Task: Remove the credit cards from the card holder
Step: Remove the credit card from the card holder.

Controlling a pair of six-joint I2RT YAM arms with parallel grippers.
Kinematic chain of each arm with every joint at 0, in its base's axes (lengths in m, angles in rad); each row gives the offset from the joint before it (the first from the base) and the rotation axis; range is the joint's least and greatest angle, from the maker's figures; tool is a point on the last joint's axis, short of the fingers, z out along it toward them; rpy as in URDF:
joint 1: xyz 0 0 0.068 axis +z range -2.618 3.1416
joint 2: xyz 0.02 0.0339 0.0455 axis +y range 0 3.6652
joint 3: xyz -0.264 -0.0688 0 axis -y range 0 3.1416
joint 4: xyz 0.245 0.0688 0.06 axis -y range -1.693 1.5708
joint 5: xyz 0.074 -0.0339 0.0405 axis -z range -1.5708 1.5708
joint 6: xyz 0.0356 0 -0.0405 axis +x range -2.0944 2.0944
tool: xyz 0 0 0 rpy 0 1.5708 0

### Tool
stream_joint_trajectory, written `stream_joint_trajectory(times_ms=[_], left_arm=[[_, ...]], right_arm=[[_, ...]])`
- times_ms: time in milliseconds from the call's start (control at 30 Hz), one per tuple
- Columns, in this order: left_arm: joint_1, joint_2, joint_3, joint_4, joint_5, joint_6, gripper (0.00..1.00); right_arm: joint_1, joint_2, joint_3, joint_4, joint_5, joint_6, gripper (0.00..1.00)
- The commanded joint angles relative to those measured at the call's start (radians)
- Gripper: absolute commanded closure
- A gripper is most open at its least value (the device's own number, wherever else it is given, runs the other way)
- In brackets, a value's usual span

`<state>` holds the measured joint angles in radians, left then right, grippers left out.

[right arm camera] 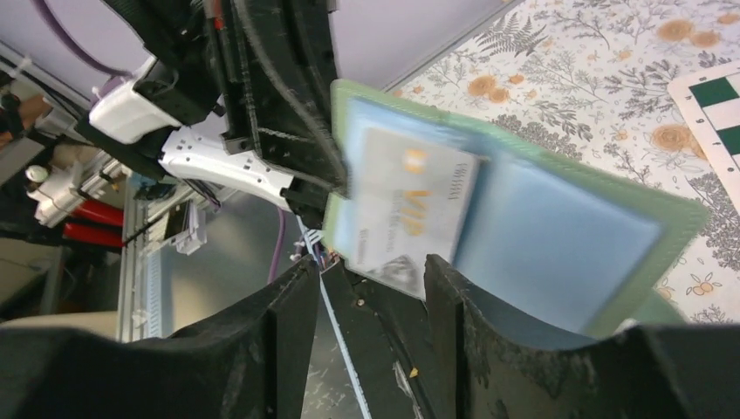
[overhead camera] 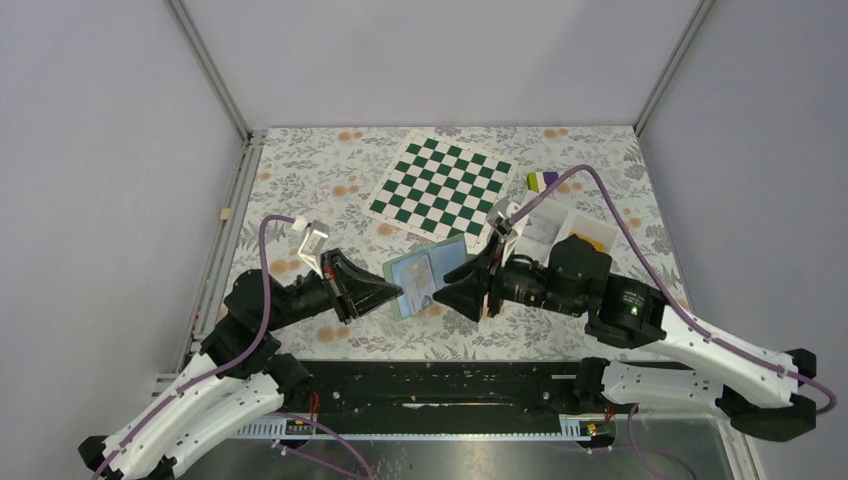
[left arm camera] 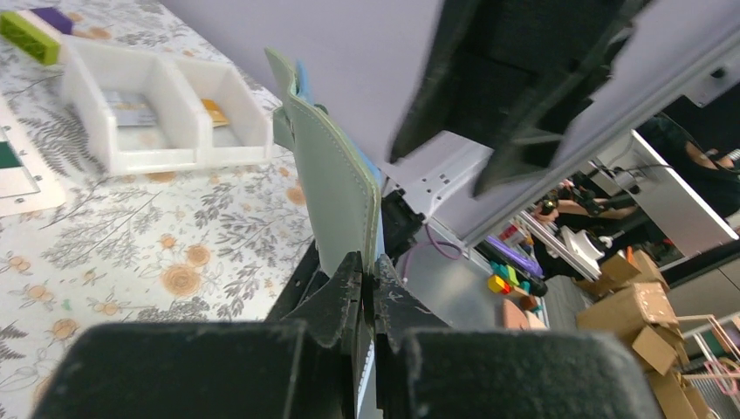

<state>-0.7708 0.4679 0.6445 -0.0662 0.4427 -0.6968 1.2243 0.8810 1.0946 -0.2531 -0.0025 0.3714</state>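
While our left claw (left arm camera: 366, 292) is pinched tight on one edge of the card holder (overhead camera: 428, 275), we hold it open above the bench (overhead camera: 300, 170), between the two claws. Our right claw (right arm camera: 373, 271) has its fingers apart, just by a pale card (right arm camera: 410, 209) that sits in the blue inside. A grey card (left arm camera: 131, 109) and an orange card (left arm camera: 214, 112) lie in the white tray (left arm camera: 131, 159), each in its own part.

Top view: even, diffuse overhead light, faint soft shadows, sharp throughout. Left wrist view: dark foreground at bottom out of focus, upper left bright. Right wrist view: card holder (right arm camera: 558, 227) blurred, its print smeared; lower frame underexposed.
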Motion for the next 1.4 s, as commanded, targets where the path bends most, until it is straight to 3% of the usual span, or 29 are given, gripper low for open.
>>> stream_joint_trajectory(times_ms=[0, 167, 700, 1033, 1367], left_arm=[[-0.002, -0.010, 0.006, 0.172, 0.095, -0.024, 1.00], [-0.003, -0.001, -0.006, 0.260, 0.138, -0.069, 1.00], [-0.003, 0.020, -0.018, 0.359, 0.161, -0.125, 1.00], [-0.003, 0.020, -0.023, 0.355, 0.156, -0.114, 1.00], [-0.002, 0.031, -0.024, 0.374, 0.151, -0.124, 1.00]], right_arm=[[-0.172, -0.038, -0.045, 0.125, -0.375, 0.094, 0.46], [-0.200, -0.020, -0.079, 0.216, -0.496, 0.149, 0.45], [-0.239, -0.041, -0.123, 0.241, -0.429, 0.205, 0.38], [-0.267, -0.014, -0.159, 0.428, -0.555, 0.272, 0.36], [-0.346, -0.024, -0.280, 0.754, -0.700, 0.523, 0.42]])
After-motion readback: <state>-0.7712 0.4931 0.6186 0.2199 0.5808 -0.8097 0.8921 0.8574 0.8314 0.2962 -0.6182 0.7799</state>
